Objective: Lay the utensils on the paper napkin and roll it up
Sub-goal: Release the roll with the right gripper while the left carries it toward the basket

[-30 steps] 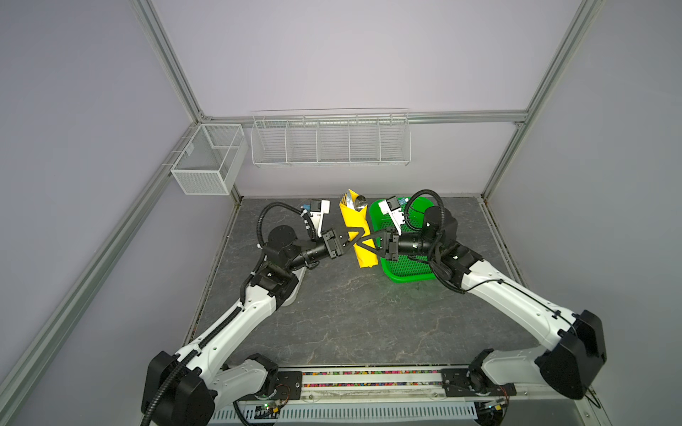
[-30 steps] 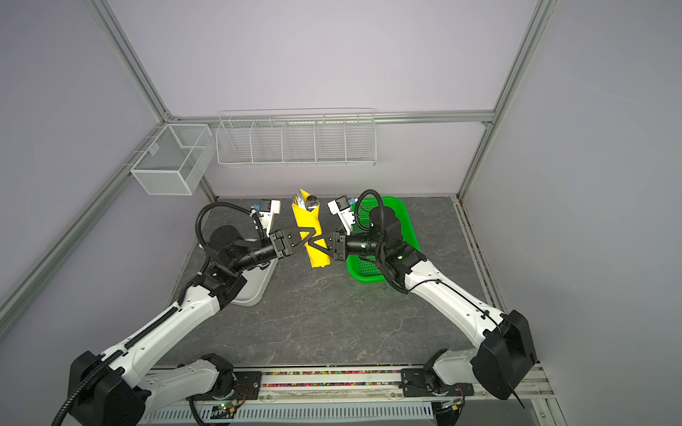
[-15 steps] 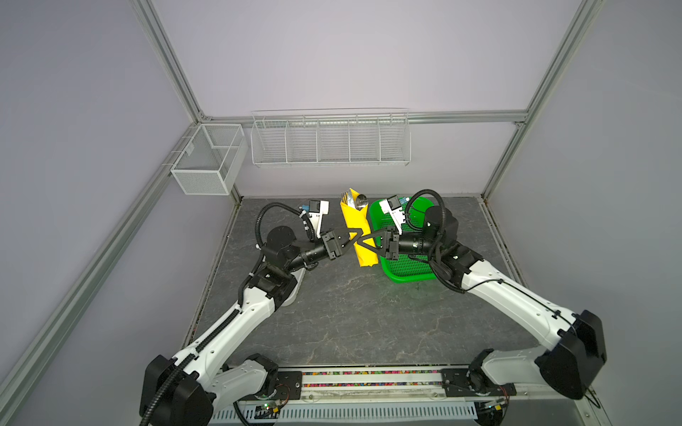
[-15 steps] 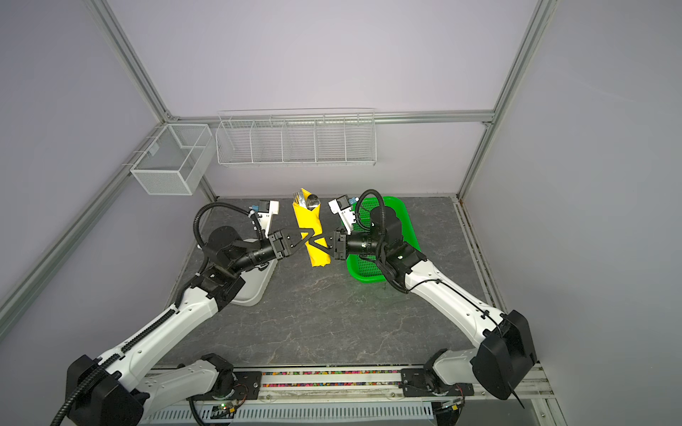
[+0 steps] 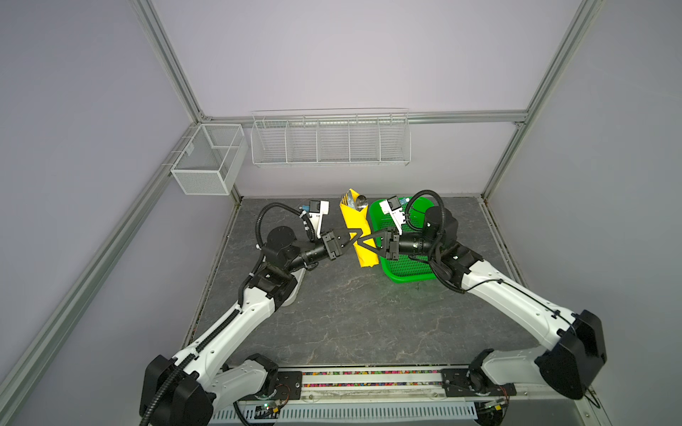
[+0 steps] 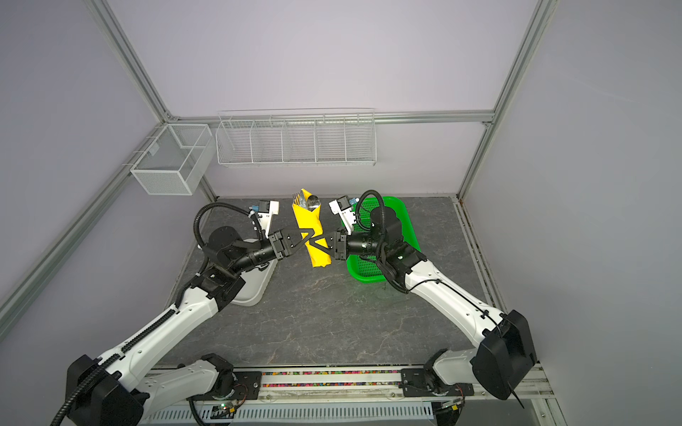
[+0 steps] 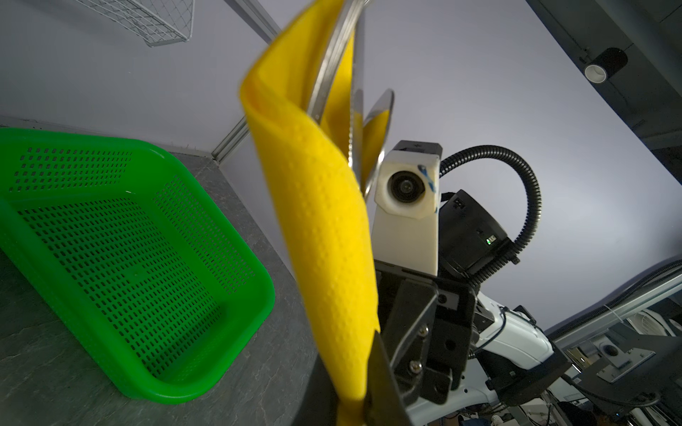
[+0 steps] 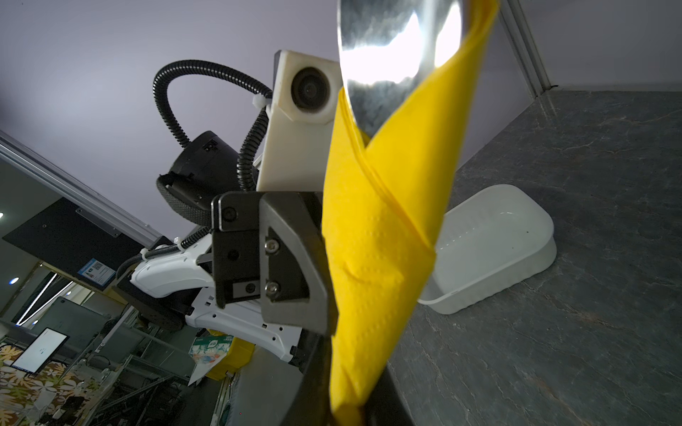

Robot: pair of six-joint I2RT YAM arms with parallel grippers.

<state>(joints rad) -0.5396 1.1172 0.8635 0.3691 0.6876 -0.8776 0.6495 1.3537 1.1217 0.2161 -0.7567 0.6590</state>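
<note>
The paper napkin point(image 5: 355, 221) point(image 6: 308, 225) is a bright yellow roll held upright in the air above the table. The utensils point(image 5: 358, 202) point(image 6: 312, 202) stick out of its top as silver heads; their handles are hidden inside. My left gripper point(image 5: 357, 235) point(image 6: 312, 236) comes from the left and is shut on the lower part of the roll. From the opposite side my right gripper point(image 5: 363, 242) point(image 6: 314, 246) is shut on the same part. In the left wrist view the napkin point(image 7: 324, 221) is pinched in the left gripper point(image 7: 360, 409). In the right wrist view the napkin point(image 8: 380, 239) is pinched in the right gripper point(image 8: 347, 409) below a spoon bowl point(image 8: 391, 48).
A green perforated basket point(image 5: 406, 274) point(image 6: 369, 276) point(image 7: 258, 291) stands just right of the roll, under the right arm. A white oblong tray point(image 6: 254, 291) point(image 8: 498, 239) lies under the left arm. Wire baskets point(image 5: 330, 138) hang on the back wall.
My left gripper's jaws have stayed closed on the napkin roll. The right gripper has kept its grip, and both arms have hardly moved.
</note>
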